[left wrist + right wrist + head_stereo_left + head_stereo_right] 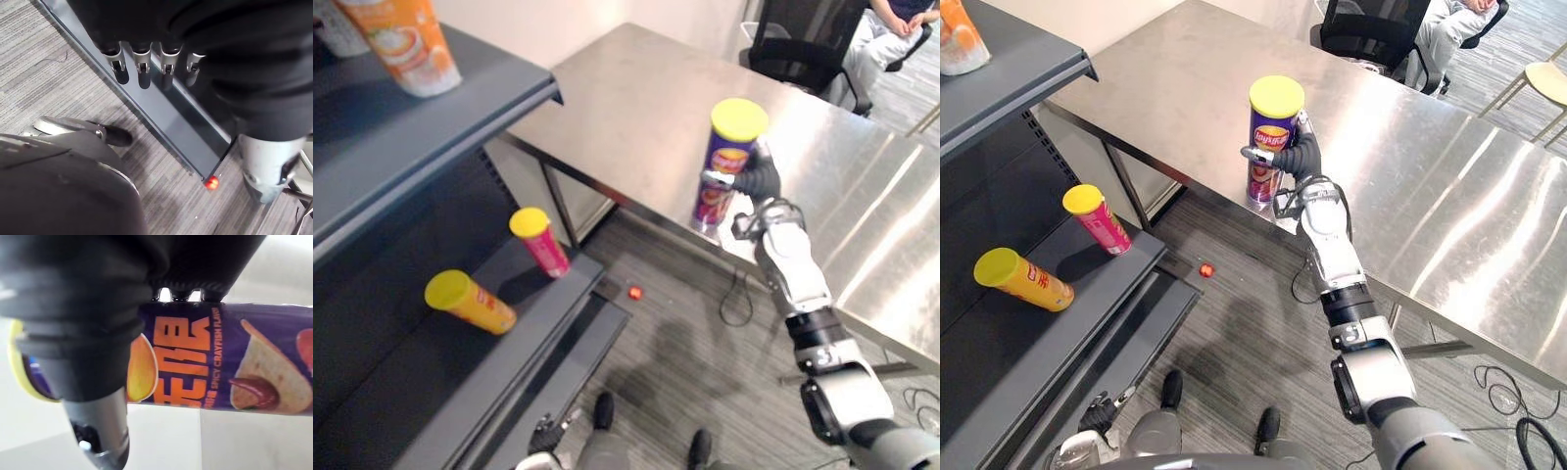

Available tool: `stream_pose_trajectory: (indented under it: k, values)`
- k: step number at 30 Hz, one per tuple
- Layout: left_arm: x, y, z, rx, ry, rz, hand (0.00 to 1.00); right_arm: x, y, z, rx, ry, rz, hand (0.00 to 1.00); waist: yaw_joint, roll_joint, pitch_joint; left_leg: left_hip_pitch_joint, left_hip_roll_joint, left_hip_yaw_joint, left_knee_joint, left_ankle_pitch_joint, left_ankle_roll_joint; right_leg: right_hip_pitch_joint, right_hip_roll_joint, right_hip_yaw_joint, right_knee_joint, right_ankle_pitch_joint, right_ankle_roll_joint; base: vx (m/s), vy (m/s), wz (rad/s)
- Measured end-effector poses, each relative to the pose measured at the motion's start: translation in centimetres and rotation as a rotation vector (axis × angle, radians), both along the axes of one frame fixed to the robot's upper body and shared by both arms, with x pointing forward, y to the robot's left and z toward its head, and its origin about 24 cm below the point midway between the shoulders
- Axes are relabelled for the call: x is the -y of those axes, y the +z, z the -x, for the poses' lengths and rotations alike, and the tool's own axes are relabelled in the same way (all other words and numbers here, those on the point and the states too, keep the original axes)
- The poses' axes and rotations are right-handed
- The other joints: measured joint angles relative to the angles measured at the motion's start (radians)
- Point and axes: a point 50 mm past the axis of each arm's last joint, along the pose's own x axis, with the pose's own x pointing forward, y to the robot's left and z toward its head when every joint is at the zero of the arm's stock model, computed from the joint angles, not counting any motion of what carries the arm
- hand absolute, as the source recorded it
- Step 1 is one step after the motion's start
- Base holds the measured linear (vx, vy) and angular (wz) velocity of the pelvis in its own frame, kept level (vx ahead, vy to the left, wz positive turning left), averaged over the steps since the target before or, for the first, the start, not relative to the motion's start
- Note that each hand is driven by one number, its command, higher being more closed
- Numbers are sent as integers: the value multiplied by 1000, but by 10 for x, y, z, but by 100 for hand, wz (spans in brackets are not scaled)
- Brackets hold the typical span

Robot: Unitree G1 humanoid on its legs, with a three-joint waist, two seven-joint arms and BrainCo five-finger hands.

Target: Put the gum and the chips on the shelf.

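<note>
A purple chips can (pixel 729 162) with a yellow lid stands upright at the front edge of the steel table (pixel 636 108). My right hand (pixel 759 181) is shut on it from the right, thumb and fingers curled round its middle; the can's label (pixel 234 357) shows close up in the right wrist view. I cannot tell whether the can's base rests on the table or is just above it. My left hand (pixel 142 63) hangs low by the shelf's foot, fingers straight and holding nothing. A small red thing (pixel 634 292) lies on the carpet near the shelf's corner.
The dark shelf (pixel 538 323) stands at the left. An orange can (pixel 470 302) stands on its lower board and a pink can (pixel 540 242) stands there. An orange cup (pixel 406 44) is on the top board. A black chair (pixel 803 44) with a seated person (pixel 891 29) is beyond the table.
</note>
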Motion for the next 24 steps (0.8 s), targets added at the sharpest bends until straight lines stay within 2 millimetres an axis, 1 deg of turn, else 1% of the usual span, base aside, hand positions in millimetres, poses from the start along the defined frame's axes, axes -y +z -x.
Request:
stream_pose_trajectory:
  k: [2, 3, 9, 13, 17, 24]
  values:
    - [-1, 0, 1, -2, 0, -4, 0, -1, 4, 0, 10, 2, 0, 0, 0, -4, 0, -1, 0, 0, 0, 0, 0, 0, 0, -1, 0, 0, 0, 0, 0, 0]
    - [-2, 0, 1, -3, 0, -4, 0, -1, 5, -1, 13, 3, 0, 100, -1, -6, 0, -1, 0, 0, 1, 1, 0, -1, 0, -1, 0, 0, 0, 0, 0, 0]
    - [-3, 0, 3, -8, 1, -9, 0, 2, 5, -1, 12, -8, -5, 100, -1, -12, 0, -13, 1, -9, 0, 7, -1, -6, 0, -10, 0, 0, 0, -13, -3, 4]
    - [-5, -2, 11, -35, 3, -11, 0, 4, 6, -7, -2, -21, -9, 100, 1, -17, -2, -18, 2, -14, -1, 9, -1, -10, 0, -13, 1, 0, 0, -7, -3, 2]
    - [-4, -3, 13, -51, -3, -8, 0, 7, 7, -7, -2, -32, -19, 100, 1, -24, -2, -27, 2, -24, 0, 12, -1, -13, 0, -21, 1, 0, 0, -11, -5, 6]
    - [-6, -3, 15, -56, -2, -13, 0, 9, 2, -9, -7, -46, -30, 100, 0, -33, -8, -28, 0, -24, 0, 14, 0, -15, 2, -22, 2, 0, 0, 0, 0, 0]
